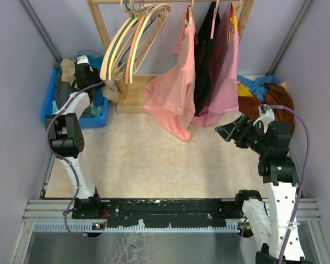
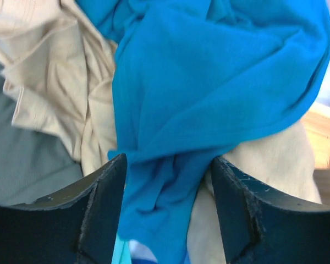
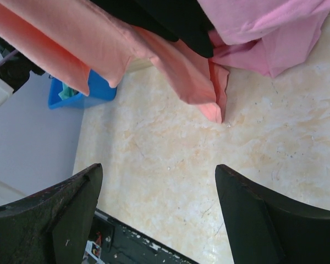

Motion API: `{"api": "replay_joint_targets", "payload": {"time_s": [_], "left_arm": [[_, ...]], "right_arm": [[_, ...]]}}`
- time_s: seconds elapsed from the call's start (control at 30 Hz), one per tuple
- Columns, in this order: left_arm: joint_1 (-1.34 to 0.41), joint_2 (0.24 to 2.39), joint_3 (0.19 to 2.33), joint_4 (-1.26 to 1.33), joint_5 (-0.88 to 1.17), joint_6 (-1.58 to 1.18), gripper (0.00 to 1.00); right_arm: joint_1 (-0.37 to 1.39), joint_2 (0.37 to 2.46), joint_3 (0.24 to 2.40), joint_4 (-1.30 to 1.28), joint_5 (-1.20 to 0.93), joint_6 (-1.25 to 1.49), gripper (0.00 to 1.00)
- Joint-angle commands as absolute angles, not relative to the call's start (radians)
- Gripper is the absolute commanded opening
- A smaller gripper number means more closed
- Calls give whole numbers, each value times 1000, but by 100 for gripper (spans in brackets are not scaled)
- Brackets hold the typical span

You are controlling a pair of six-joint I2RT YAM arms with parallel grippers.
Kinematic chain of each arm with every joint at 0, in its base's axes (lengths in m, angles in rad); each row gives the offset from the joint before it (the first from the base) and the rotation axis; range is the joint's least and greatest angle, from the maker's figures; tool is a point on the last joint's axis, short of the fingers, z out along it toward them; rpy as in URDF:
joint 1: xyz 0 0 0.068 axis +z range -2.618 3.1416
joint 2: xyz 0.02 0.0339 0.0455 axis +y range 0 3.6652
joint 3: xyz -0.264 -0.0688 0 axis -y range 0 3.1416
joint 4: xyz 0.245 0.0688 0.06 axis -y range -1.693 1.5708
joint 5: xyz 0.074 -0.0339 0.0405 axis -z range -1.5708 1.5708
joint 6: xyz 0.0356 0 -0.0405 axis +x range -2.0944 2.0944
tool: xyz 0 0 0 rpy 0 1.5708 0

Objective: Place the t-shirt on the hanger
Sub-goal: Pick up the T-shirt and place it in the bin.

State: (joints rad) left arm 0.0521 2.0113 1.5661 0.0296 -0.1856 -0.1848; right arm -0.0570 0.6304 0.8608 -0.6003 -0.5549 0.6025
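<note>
The teal-blue t-shirt (image 2: 209, 82) lies crumpled on top of other clothes in the blue bin (image 1: 93, 120) at the back left; a bit of it shows there (image 1: 98, 61). My left gripper (image 1: 87, 70) reaches down into the bin. In the left wrist view it (image 2: 168, 181) is open, with a hanging fold of the t-shirt between its fingers. The pale cream hanger (image 1: 111, 55) hangs empty on the wooden rack among other hangers. My right gripper (image 1: 223, 132) (image 3: 159, 214) hovers open over the bare table at the right, holding nothing.
A beige garment (image 2: 60, 82) lies under the t-shirt. Two pink shirts (image 1: 173, 93) (image 1: 225, 77) and a black garment (image 1: 206, 55) hang on the rack, above its wooden base (image 1: 133, 93). A brown, yellow and blue clothes pile (image 1: 267, 93) sits at the back right.
</note>
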Motion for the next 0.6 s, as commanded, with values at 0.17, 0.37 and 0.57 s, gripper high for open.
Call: {"api": "replay_joint_targets", "payload": {"time_s": [0.17,0.37,0.57], "left_arm": [[64,2129,1726,82,-161,-161,40],[65,2067,1675,78,-190,-182,0],[63,1884,1560,61,-217,-240,0]], "right_arm": [[-46,617,893,-595,-575,573,84],[-46,622,881,-570,-586,591,84],[-46,616,873,-556,-605,605,84]]}}
